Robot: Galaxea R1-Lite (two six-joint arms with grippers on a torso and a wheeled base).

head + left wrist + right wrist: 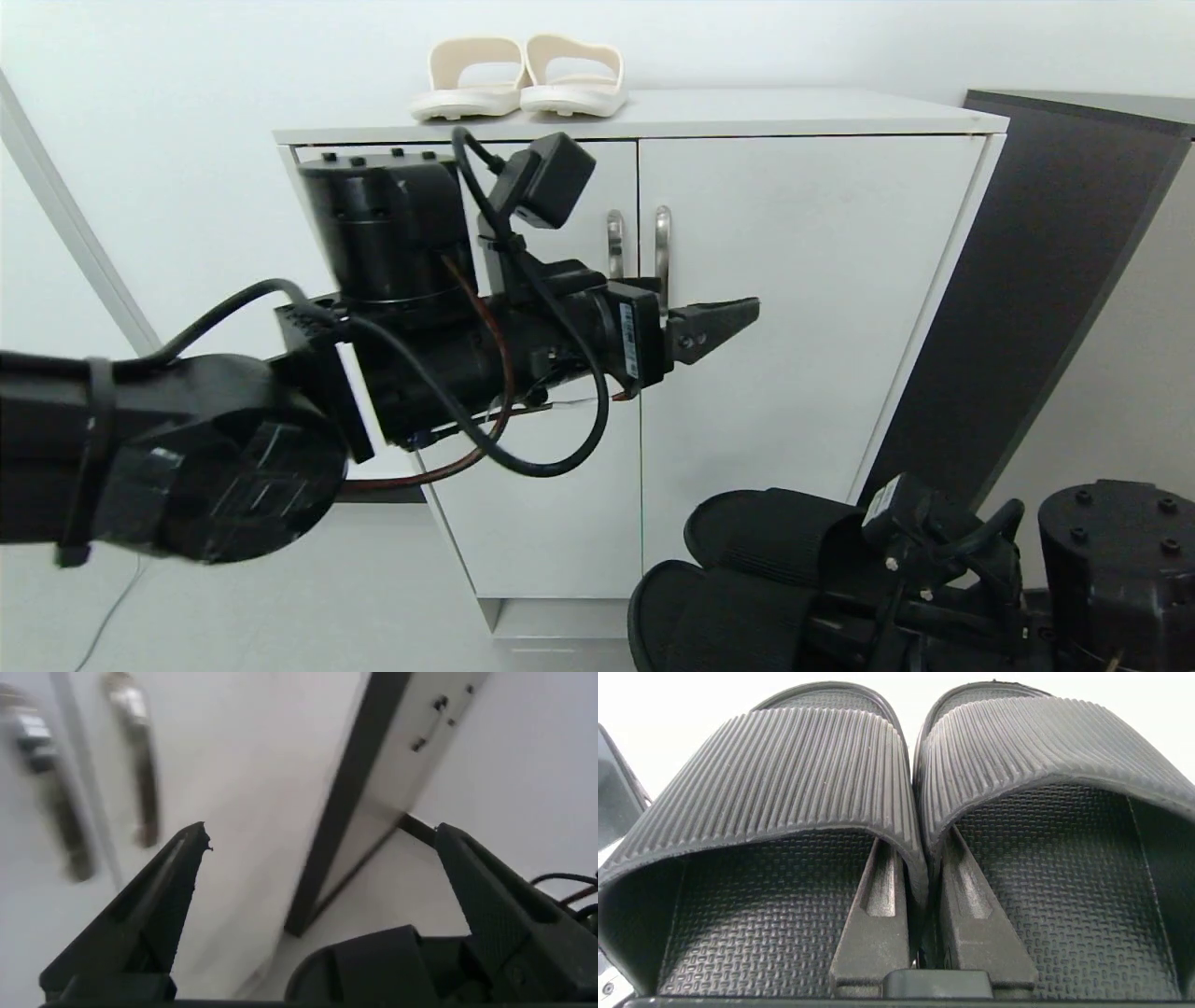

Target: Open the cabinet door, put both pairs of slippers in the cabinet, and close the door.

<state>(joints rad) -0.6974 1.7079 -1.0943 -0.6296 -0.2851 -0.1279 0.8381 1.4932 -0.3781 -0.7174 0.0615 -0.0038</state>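
The white two-door cabinet (803, 308) stands shut, with two metal handles (662, 245) at its middle seam. A cream pair of slippers (519, 78) lies on its top. My left gripper (724, 322) hovers open just in front of the handles (140, 765), touching neither. Low at the right, my right gripper (920, 919) is shut on the black pair of slippers (747, 569), one finger inside each slipper, pinching their inner sides (920, 812) together.
A dark panel (1046, 280) leans beside the cabinet's right side. A white wall runs behind and to the left. Grey floor (308, 597) lies below the cabinet.
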